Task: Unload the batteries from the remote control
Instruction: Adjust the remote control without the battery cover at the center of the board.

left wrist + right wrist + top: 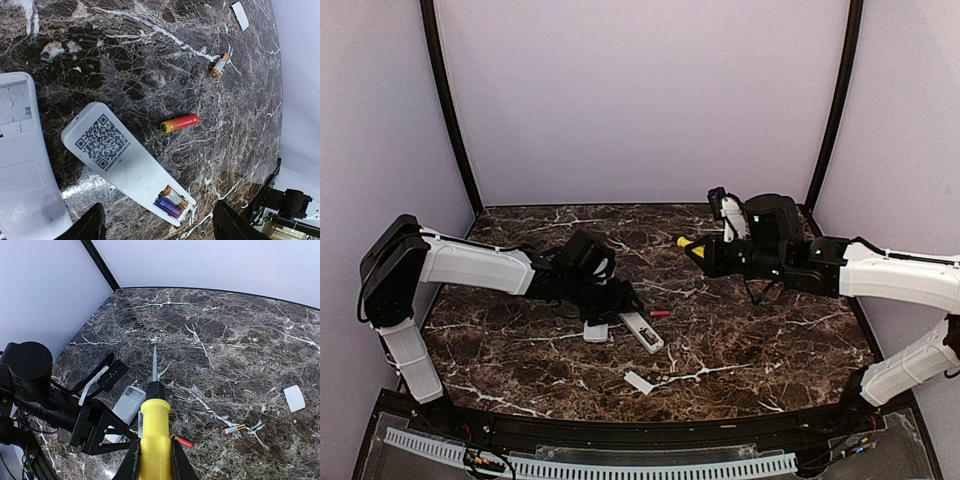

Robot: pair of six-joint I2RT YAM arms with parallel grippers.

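A white remote point(115, 155) lies back-up on the marble table, its battery bay open with two cells point(172, 200) inside, one silver-orange and one purple. A red battery point(179, 123) lies loose beside it, and a silver-orange battery point(218, 65) lies farther off. My left gripper point(160, 231) is open and empty, its fingers straddling the bay end of the remote point(642, 331) from above. My right gripper point(152, 460) is shut on a yellow-handled screwdriver point(155, 425) and holds it in the air to the right, tip pointing left. The red battery also shows in the right wrist view point(184, 442).
A second white remote point(20, 150) with an open back lies beside the first. A flat white cover point(640, 383) lies near the front. Another flat white cover point(294, 398) lies farther out. Flat walls enclose the table.
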